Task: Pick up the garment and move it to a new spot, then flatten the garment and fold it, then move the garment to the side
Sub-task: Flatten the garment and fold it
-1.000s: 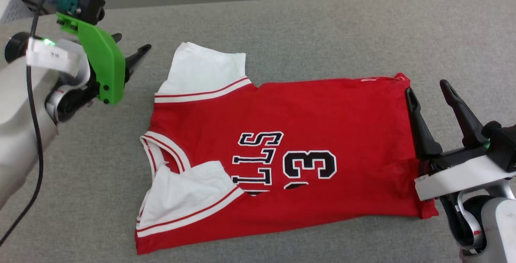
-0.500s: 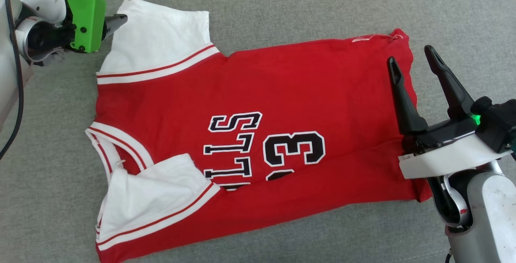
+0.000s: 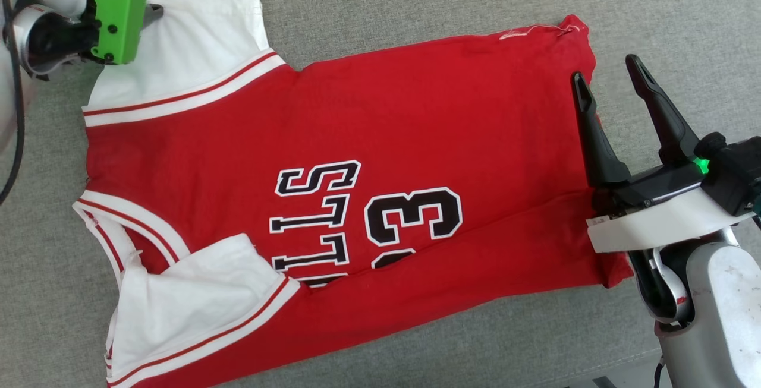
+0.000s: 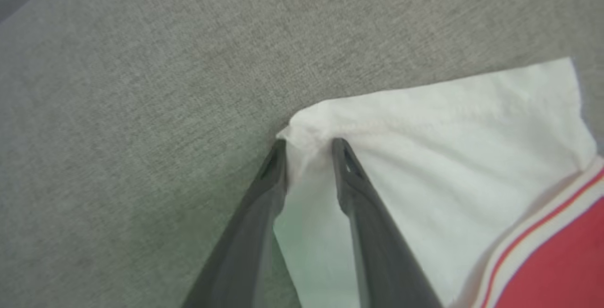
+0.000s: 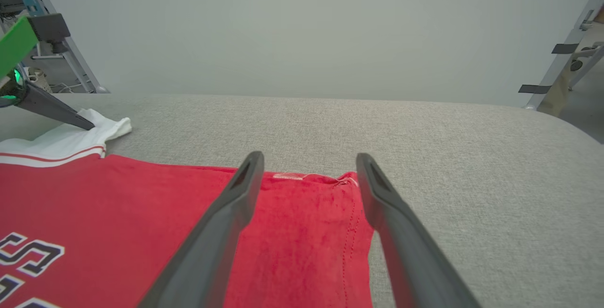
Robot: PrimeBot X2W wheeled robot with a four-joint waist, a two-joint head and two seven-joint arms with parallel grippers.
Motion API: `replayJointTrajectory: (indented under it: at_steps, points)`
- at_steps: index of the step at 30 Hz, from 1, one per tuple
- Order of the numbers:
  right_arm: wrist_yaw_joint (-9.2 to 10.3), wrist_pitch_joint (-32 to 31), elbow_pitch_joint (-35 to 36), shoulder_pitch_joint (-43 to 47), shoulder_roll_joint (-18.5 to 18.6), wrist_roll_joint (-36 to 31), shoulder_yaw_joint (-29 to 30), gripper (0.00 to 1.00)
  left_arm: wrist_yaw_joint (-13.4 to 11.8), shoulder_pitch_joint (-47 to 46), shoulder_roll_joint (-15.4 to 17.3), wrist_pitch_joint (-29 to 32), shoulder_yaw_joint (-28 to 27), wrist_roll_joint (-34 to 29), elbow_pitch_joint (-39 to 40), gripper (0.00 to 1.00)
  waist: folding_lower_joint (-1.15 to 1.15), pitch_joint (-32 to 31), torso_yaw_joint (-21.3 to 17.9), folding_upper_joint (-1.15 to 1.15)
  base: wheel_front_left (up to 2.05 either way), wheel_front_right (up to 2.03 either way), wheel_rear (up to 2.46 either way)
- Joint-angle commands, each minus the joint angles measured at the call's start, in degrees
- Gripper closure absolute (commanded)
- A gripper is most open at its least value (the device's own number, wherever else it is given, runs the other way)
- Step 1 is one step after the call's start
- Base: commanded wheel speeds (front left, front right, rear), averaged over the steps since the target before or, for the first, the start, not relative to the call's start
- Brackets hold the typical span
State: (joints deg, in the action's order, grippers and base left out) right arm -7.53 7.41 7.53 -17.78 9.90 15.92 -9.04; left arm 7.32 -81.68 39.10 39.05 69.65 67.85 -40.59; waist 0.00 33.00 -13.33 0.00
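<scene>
Left gripper (image 4: pixel 309 142) straddles the garment's (image 3: pixel 416 126) sleeve corner (image 4: pixel 306 129) (right gripper (image 3: pixel 606 71) spread wide).

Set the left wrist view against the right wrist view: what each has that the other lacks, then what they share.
Left wrist: the sleeve corner bunched between both left claw fingertips. Right wrist: the open right claw over the jersey hem, black lettering, a wall. Shared: sleeve, striped trim, red cloth, grey surface.
</scene>
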Motion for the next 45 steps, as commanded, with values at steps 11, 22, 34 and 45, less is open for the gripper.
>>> replayJointTrajectory:
  at_steps: [11,22,34,45]
  points:
    - [0.04,-4.37,2.94,-4.18,5.82,0.11,5.98,0.00,0.16,2.98,-1.23,-7.65,2.99,-3.86,4.88,1.00,0.00,-5.57,3.77,0.00,0.00,0.00,0.00]
    - [0.04,-36.04,-4.18,-13.23,22.75,14.57,-0.95,0.00,0.16,4.22,-2.68,-15.89,3.53,-6.96,10.51,1.00,0.00,-7.84,8.05,0.00,0.00,0.00,0.00]
    - [0.04,-56.42,-14.84,-26.33,27.14,22.41,-12.47,0.00,0.16,2.32,-4.27,-19.81,3.67,-9.33,13.39,1.00,0.00,-4.69,12.13,0.00,0.00,0.00,0.00]
    - [0.04,-52.10,-28.45,-27.76,25.10,19.88,-20.72,0.00,0.16,1.30,-5.31,-21.87,3.69,-11.50,15.89,1.00,0.00,-2.62,15.11,0.00,0.00,0.00,0.00]
